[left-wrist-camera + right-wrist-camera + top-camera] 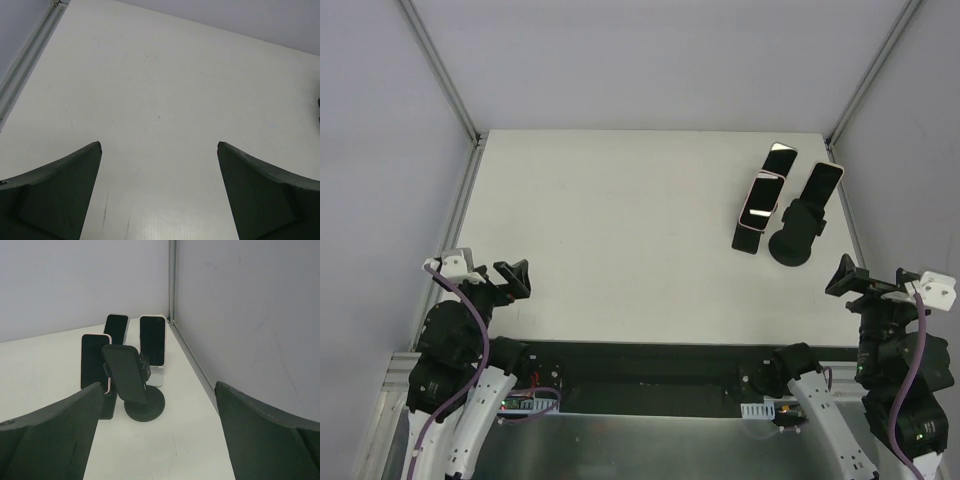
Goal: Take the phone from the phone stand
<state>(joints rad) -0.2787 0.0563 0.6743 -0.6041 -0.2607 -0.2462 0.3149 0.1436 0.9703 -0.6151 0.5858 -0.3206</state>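
Three phones on stands cluster at the table's far right. A pink-edged phone (760,199) (95,362) leans on a black stand (747,240). A second phone (823,183) (152,340) sits on a white stand (156,377). A third phone (780,158) (116,329) stands behind them. A black round-based stand (790,246) (145,407) carries a black slab (125,371); I cannot tell whether it is a phone. My right gripper (850,278) (157,385) is open and empty, near the front right, short of the stands. My left gripper (505,280) (159,145) is open and empty at the front left.
Grey walls with metal corner rails (445,75) (172,280) close in the white table (620,240) on three sides. The right wall runs close beside the phone cluster. The arm bases and cables sit below the table's near edge.
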